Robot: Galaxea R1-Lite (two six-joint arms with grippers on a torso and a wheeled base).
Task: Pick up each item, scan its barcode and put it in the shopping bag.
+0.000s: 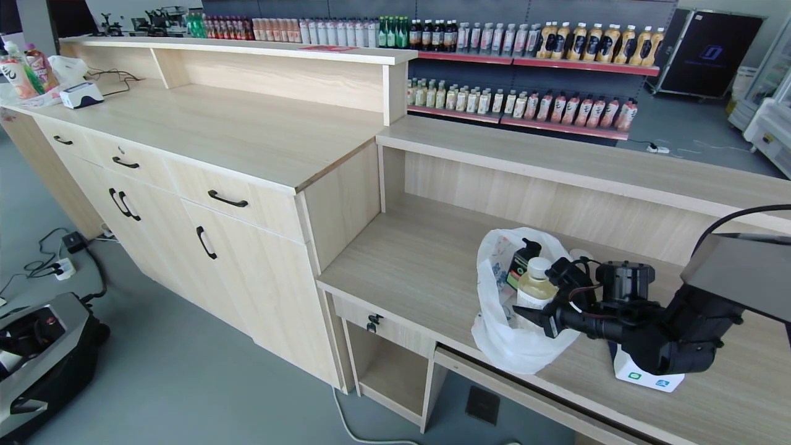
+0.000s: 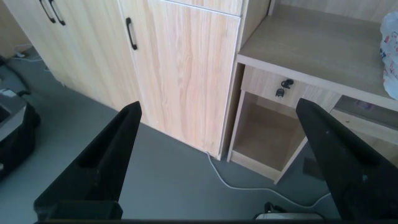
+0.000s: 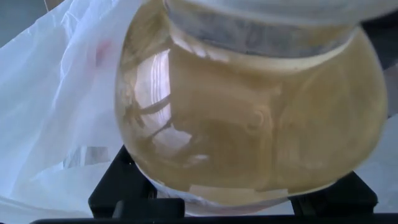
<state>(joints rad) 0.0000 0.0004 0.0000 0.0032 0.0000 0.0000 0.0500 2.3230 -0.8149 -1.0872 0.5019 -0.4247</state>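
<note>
In the mouth of the shopping bag point(image 1: 494, 337): pale tea bottle point(image 1: 535, 283) upright, clamped at both flanks between right gripper point(image 1: 532, 314) fingers point(image 3: 121, 190), just beside a dark bottle point(image 1: 524, 256) inside the bag. Well apart from the bag: left gripper point(image 2: 217, 106), fingers spread wide.

Head high over counter point(image 1: 420, 266), wrists share bag point(image 1: 503, 337)

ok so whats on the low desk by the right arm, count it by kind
plastic bag: 1
bottles: 2, a pale yellow bottle and a dark bottle
white box: 1
total: 4
</note>
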